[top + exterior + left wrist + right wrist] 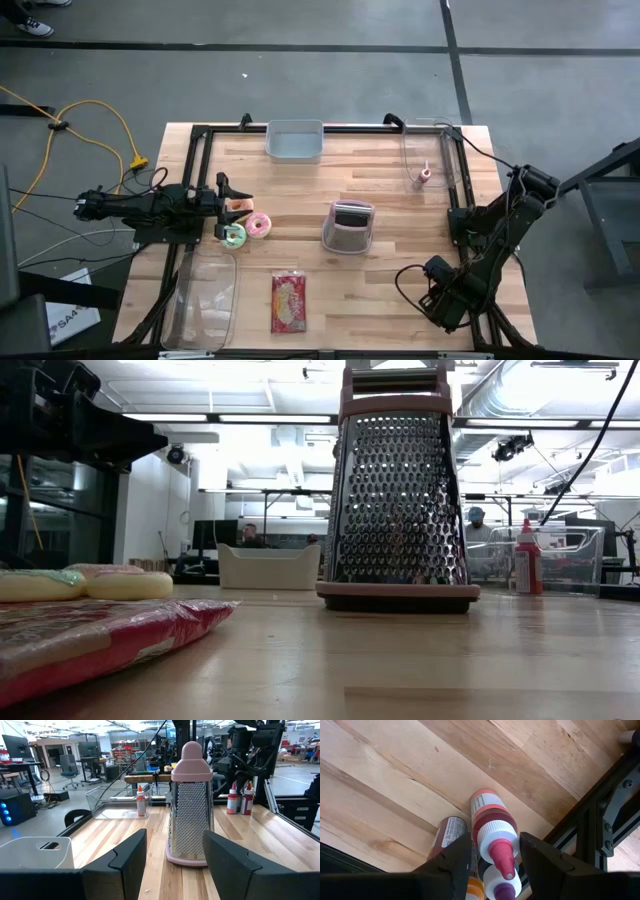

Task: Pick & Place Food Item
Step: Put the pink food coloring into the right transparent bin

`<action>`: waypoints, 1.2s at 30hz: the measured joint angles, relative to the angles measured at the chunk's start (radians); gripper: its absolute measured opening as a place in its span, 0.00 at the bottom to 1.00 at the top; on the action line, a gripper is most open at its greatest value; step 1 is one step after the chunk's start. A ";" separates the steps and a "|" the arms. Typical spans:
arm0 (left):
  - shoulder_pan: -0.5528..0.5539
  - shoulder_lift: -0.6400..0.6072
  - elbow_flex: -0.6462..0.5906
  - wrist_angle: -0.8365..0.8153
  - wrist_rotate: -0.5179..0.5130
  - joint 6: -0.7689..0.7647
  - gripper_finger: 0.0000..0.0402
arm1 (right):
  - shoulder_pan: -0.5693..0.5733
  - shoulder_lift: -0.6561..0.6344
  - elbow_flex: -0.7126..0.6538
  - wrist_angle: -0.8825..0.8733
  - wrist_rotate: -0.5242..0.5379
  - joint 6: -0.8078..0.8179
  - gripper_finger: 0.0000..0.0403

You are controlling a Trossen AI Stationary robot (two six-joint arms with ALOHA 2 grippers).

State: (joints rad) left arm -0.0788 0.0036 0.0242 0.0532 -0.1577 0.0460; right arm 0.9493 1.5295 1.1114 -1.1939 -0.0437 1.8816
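Both arms are dark, jointed and cable-trailing, each gripper [174,865] ending in two angular black fingers.

Workshop-lab: exposed ducts [520,405], workbenches [150,778], office chairs [70,770].

donuts [247,229]: one pink, one green-iced | flat, touching | table's left side, before left claw [222,207]

Red packet [90,640] blurred, cut off at edge
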 joint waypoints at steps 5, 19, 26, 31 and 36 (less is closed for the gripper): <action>0.000 0.000 0.000 0.000 0.000 0.000 0.47 | 0.000 0.001 0.000 0.007 -0.002 0.000 0.37; 0.000 0.000 0.000 0.000 0.000 0.000 0.47 | 0.000 0.027 0.000 0.016 -0.010 -0.017 0.37; 0.000 0.000 0.000 0.000 0.000 0.000 0.47 | 0.000 0.027 0.000 0.013 -0.007 -0.019 0.33; 0.000 0.000 0.000 0.000 0.000 0.000 0.47 | 0.000 0.027 0.000 0.013 -0.007 -0.019 0.28; 0.000 0.000 0.000 0.000 0.000 0.000 0.47 | 0.000 0.027 0.000 0.010 -0.006 -0.019 0.28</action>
State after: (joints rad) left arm -0.0791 0.0037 0.0243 0.0532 -0.1577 0.0460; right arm 0.9489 1.5562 1.1118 -1.1840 -0.0502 1.8626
